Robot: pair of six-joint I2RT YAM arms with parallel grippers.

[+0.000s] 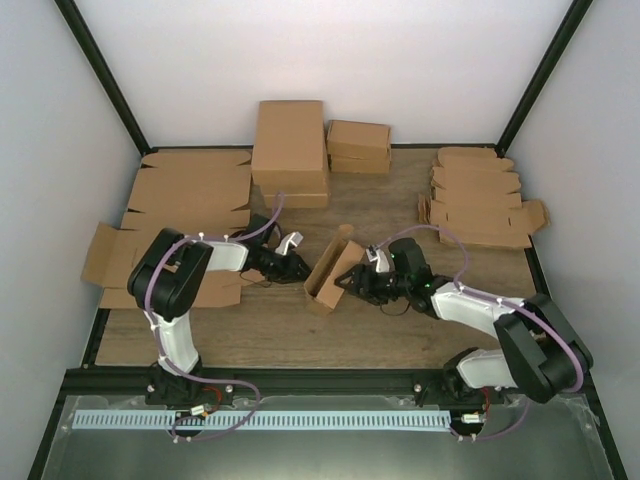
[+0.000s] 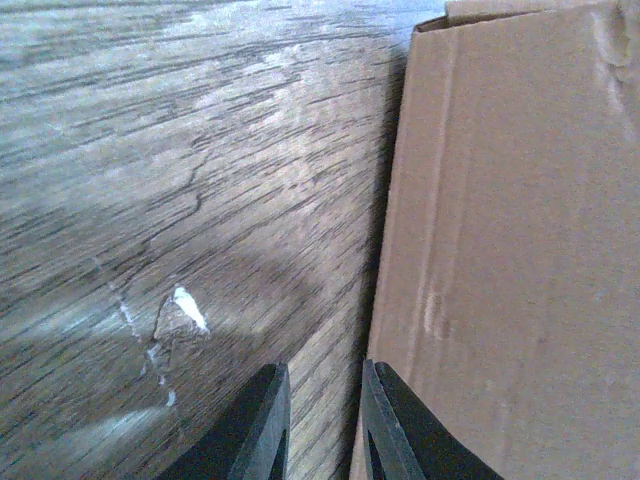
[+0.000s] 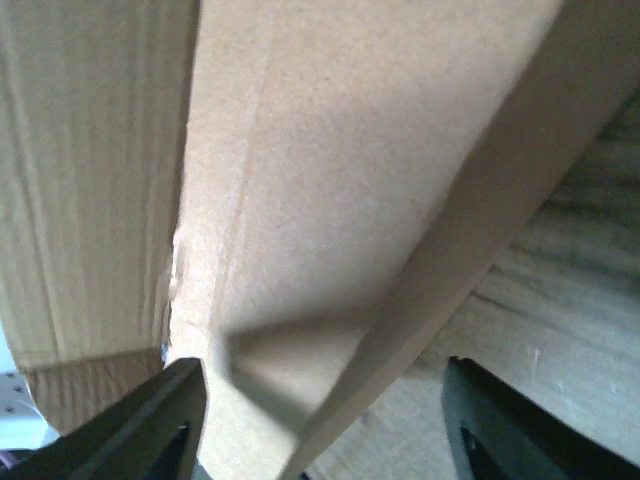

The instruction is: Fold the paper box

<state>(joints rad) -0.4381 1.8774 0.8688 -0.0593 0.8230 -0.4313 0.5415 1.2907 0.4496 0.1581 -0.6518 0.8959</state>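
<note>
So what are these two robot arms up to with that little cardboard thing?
They are folding a small paper box, which sits half-formed, flaps raised, in the middle of the table. The right arm's fingers stand wide apart around one flap, not closed on it. The left arm's fingers are almost together at the box's other side; whether they pinch it is unclear. Flat cardboard sheets and folded boxes lie behind.

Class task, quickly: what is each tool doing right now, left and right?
Left tool: nearly shut at the edge of the box; whether it grips cannot be told.
Right tool: open around part of the box.
</note>
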